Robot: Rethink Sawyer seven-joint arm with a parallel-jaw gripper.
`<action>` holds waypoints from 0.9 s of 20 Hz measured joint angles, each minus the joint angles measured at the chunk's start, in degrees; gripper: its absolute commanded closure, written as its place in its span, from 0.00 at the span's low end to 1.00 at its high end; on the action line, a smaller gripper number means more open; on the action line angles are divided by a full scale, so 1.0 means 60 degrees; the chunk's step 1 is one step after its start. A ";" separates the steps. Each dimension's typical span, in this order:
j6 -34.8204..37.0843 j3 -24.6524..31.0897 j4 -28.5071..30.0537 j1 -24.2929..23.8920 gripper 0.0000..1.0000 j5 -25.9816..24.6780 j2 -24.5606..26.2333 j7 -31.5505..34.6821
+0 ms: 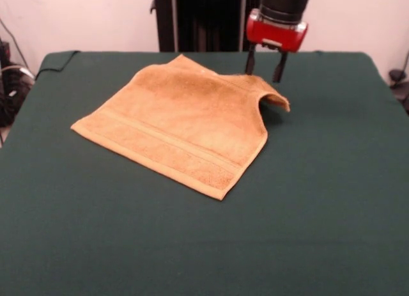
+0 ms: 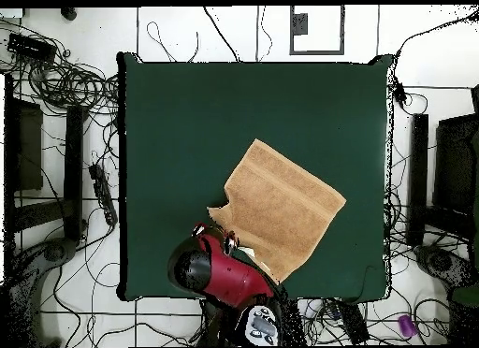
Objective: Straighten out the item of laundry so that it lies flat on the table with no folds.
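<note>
- The front view shows the gripper from the side: two dark fingers hang below a red wrist collar, with a clear gap between them, so the jaws stand apart and hold nothing.
- In the same view the fingertips sit just above the far right corner of the towel; whether they touch the cloth cannot be told.
- That corner is not flat: it rises off the table and curls over into a small flap that points to the right, with shadow beneath it.
- The rest of the towel lies spread out, turned like a diamond, with its woven border bands running along the near edge.
- The overhead view shows what the front view cannot: the towel lies in the half of the table nearer the robot's base, right of the table's middle in that picture.
- From above, the red and black arm covers most of the gripper, and the gap between the fingers is not clearly readable there.
- The overhead view also shows the raised corner as a ragged notch on the towel's left edge, just beside the gripper.
- Cables lie on the floor around the table in that view.
</note>
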 measured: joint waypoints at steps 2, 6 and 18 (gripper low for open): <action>0.0754 -0.0759 -0.0493 0.0600 0.00 -0.0652 0.0160 0.0000; 0.2198 -0.1408 -0.1047 0.1032 0.00 -0.1778 0.0044 0.0000; 0.5543 -0.1678 -0.2088 -0.0070 0.00 -0.4344 -0.1807 0.0000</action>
